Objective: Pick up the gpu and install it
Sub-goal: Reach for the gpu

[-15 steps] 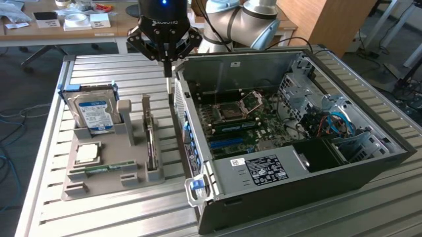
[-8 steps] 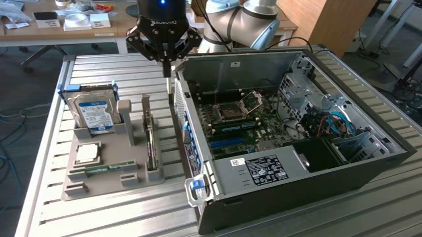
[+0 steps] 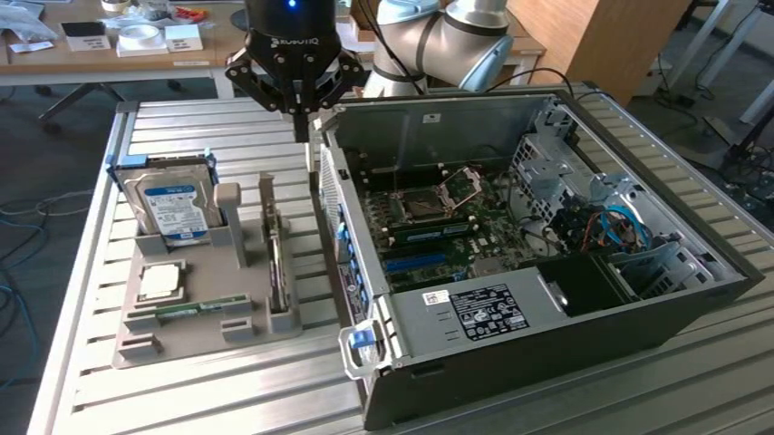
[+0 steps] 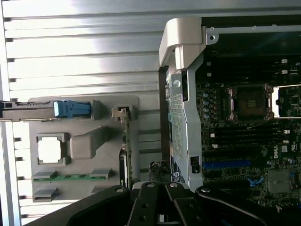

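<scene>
Gripper hangs with jaws together, empty, above the computer case's far corner; gpu stands edge-on in the grey tray, on the exterior view's left of the case.

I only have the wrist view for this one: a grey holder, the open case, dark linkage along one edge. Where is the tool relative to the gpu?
Observer: The tool hangs near the far corner of the computer case, on the side of the grey holder. It is clear of the gpu, which stands on edge in that holder.
Reviewer: Is it carrying anything?
Observer: No. Its jaws are shut together with nothing between them.
Reviewer: What is the blue piece by the holder's post?
Observer: That is part of the hard drive. It stands upright in the holder, and its blue-white label faces the exterior camera.
</scene>
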`<state>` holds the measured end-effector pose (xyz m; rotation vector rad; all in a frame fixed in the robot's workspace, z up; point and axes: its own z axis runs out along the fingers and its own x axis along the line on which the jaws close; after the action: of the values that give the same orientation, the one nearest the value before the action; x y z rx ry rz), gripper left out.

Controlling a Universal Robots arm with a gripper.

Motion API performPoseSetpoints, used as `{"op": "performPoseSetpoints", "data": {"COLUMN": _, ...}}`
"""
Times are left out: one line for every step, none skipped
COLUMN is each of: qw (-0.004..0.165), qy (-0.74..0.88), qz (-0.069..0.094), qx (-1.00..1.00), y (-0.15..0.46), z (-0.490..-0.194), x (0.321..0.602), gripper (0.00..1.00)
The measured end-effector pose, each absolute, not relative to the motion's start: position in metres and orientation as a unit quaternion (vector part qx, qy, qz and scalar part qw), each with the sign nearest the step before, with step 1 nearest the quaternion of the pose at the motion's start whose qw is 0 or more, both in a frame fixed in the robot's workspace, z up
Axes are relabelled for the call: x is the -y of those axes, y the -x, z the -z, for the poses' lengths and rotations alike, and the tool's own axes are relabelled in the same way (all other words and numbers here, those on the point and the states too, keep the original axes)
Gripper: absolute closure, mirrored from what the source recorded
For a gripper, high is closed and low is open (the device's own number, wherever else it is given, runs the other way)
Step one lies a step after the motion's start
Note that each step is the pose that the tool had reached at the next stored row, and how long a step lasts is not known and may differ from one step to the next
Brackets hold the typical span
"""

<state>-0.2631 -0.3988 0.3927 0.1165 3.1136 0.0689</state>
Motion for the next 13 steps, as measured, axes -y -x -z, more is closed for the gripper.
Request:
{"op": "performPoseSetpoints", "data": {"qw": 0.012, "qy": -0.037, "qz": -0.022, "qx": -0.999, "y": 0.2631, "z": -0.3927, "x": 0.3988, "gripper": 0.89}}
{"op": "performPoseSetpoints", "data": {"qw": 0.012, "qy": -0.037, "qz": -0.022, "qx": -0.999, "y": 0.2631, "z": -0.3927, "x": 0.3988, "gripper": 0.89}}
{"op": "performPoseSetpoints", "data": {"qw": 0.012, "qy": -0.037, "qz": -0.022, "qx": -0.999, "y": 0.2632, "z": -0.3927, "x": 0.3988, "gripper": 0.89}}
{"op": "performPoseSetpoints", "data": {"qw": 0.012, "qy": -0.038, "qz": -0.022, "qx": -0.999, "y": 0.2639, "z": -0.3927, "x": 0.3987, "gripper": 0.89}}
{"op": "performPoseSetpoints", "data": {"qw": 0.012, "qy": -0.038, "qz": -0.022, "qx": -0.999, "y": 0.2646, "z": -0.3927, "x": 0.3987, "gripper": 0.89}}
{"op": "performPoseSetpoints", "data": {"qw": 0.012, "qy": -0.037, "qz": -0.022, "qx": -0.999, "y": 0.2652, "z": -0.3927, "x": 0.3988, "gripper": 0.89}}
{"op": "performPoseSetpoints", "data": {"qw": 0.012, "qy": -0.037, "qz": -0.022, "qx": -0.999, "y": 0.2658, "z": -0.3927, "x": 0.3988, "gripper": 0.89}}
{"op": "performPoseSetpoints", "data": {"qw": 0.013, "qy": -0.037, "qz": -0.022, "qx": -0.999, "y": 0.2659, "z": -0.3926, "x": 0.3988, "gripper": 0.89}}
{"op": "performPoseSetpoints", "data": {"qw": 0.012, "qy": -0.037, "qz": -0.022, "qx": -0.999, "y": 0.2659, "z": -0.3926, "x": 0.3988, "gripper": 0.89}}
{"op": "performPoseSetpoints", "data": {"qw": 0.012, "qy": -0.037, "qz": -0.022, "qx": -0.999, "y": 0.2659, "z": -0.3926, "x": 0.3988, "gripper": 0.89}}
{"op": "performPoseSetpoints", "data": {"qw": 0.012, "qy": -0.037, "qz": -0.022, "qx": -0.999, "y": 0.2660, "z": -0.3927, "x": 0.3988, "gripper": 0.89}}
{"op": "performPoseSetpoints", "data": {"qw": 0.012, "qy": -0.037, "qz": -0.022, "qx": -0.999, "y": 0.2662, "z": -0.3927, "x": 0.3988, "gripper": 0.89}}
{"op": "performPoseSetpoints", "data": {"qw": 0.012, "qy": -0.038, "qz": -0.022, "qx": -0.999, "y": 0.2670, "z": -0.3927, "x": 0.3987, "gripper": 0.89}}
